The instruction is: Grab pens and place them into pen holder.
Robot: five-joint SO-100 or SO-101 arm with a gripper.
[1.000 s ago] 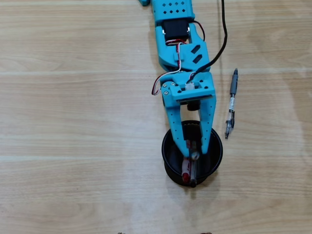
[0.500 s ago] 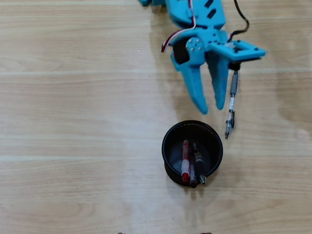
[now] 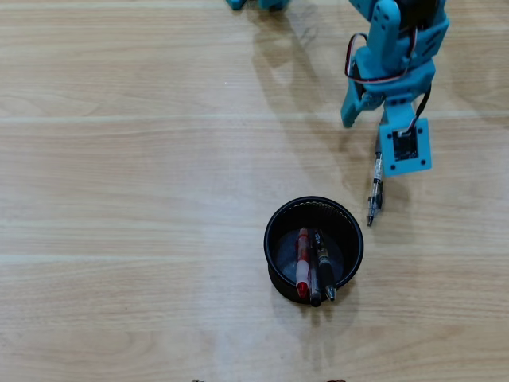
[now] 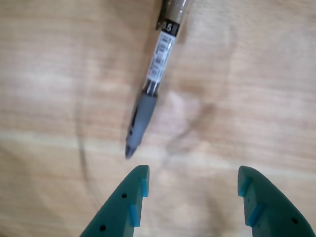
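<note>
Pale wood-grain table, smooth, faint seams running across. Turquoise plastic arm at the top right of the overhead view, up and right of the holder. Round black cup with a solid rim, standing upright, open mouth up. Three pens inside, side by side against the lower wall: red pen, then a slim dark one, then black pen.

Last pen flat on the table just right of the holder's upper rim, apart from it, lying nearly straight up and down in the overhead view, upper end hidden under the arm. Clear barrel with a printed label, grey rubber grip, fine point; slim, round, likely to roll if nudged.

Gripper released: two tapered plastic fingers partly open, nothing between them, hovering above the table beyond the pen's tip in the wrist view. Pen up and left of the gap there, angled, not yet between the fingers.

Step in hand, as a judgement: reaching for the last pen. Best done by shifting toward the barrel so the pen sits mid-gap, turning the wrist to set the fingers across the barrel rather than along it, then lowering until the tips nearly meet the wood before closing. Rubber grip probably the surest hold; clear barrel smooth and apt to slip.
</note>
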